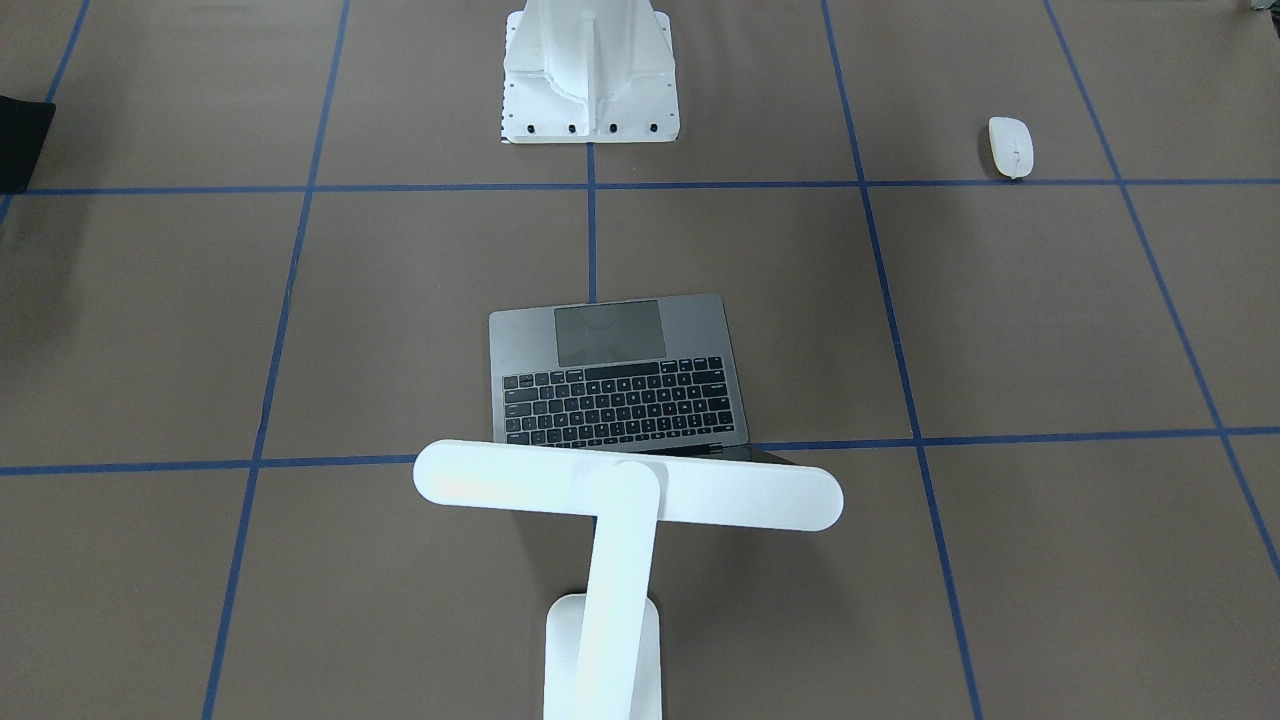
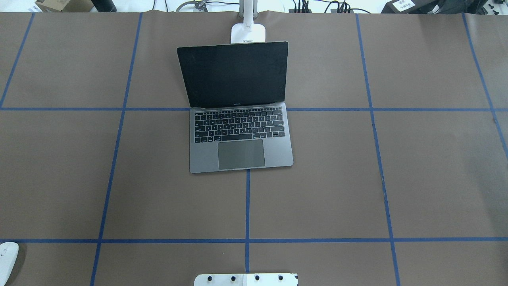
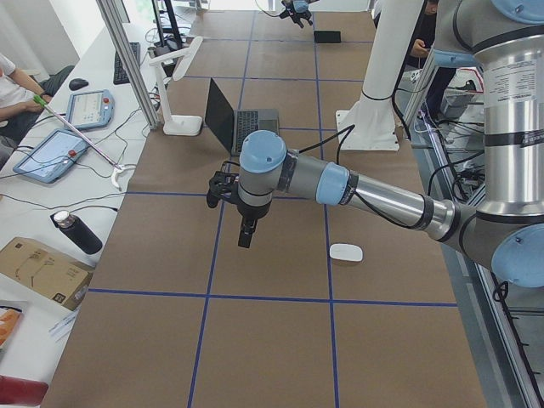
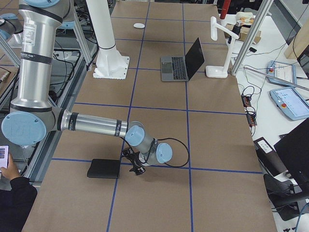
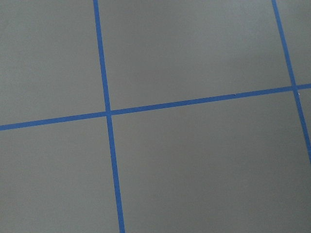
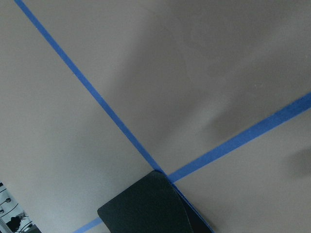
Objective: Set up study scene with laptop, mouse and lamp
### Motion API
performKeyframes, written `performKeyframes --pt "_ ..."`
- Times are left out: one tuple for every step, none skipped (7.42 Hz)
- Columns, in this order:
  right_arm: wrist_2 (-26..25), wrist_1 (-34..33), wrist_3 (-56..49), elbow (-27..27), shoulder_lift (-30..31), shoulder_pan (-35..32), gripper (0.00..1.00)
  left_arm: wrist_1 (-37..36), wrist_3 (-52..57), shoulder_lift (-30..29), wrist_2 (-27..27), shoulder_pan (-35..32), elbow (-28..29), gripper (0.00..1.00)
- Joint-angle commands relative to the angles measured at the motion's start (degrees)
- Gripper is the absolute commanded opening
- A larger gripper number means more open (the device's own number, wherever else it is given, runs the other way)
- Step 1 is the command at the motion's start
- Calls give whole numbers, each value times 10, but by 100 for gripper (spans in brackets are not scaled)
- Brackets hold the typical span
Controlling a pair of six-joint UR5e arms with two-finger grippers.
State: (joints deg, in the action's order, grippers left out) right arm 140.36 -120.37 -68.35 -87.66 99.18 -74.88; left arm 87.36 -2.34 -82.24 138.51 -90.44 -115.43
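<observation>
The laptop (image 2: 238,131) stood open in the middle of the brown table (image 2: 357,178). Its dark screen was upright and its keyboard and trackpad faced the robot. The lamp (image 1: 620,490) stood just beyond it on the far side, with its base close behind the screen and its long bar head reaching over the top of the lid. The mouse (image 1: 1011,146) lay flat at the near left, well apart from the laptop, beside a line of blue tape (image 5: 108,112).

The left gripper (image 3: 245,238) hung pointing down above bare table, left of the laptop and farther from the robot than the mouse. It touched nothing. Its own camera showed only tape and paper, and its fingers were open.

The right gripper (image 4: 135,166) sat low at the right end of the table, just beside a flat black pad (image 4: 104,168). A corner of the pad showed in the wrist view. Its fingers were parted too.

The white pedestal (image 1: 590,80) stood at the near middle.
</observation>
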Motion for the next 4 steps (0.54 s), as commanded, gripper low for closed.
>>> performKeyframes --pt "29 -5 -19 19 -5 7 92 0 0 4 -1 0 -11 99" --pt "30 -7 -32 24 -4 12 92 0 -13 4 -1 0 -19 99" --pt "31 -7 -40 24 -2 15 92 -1 -14 4 -1 0 -23 99" --pt "31 -7 -43 24 3 18 91 0 -14 4 -1 0 -24 99"
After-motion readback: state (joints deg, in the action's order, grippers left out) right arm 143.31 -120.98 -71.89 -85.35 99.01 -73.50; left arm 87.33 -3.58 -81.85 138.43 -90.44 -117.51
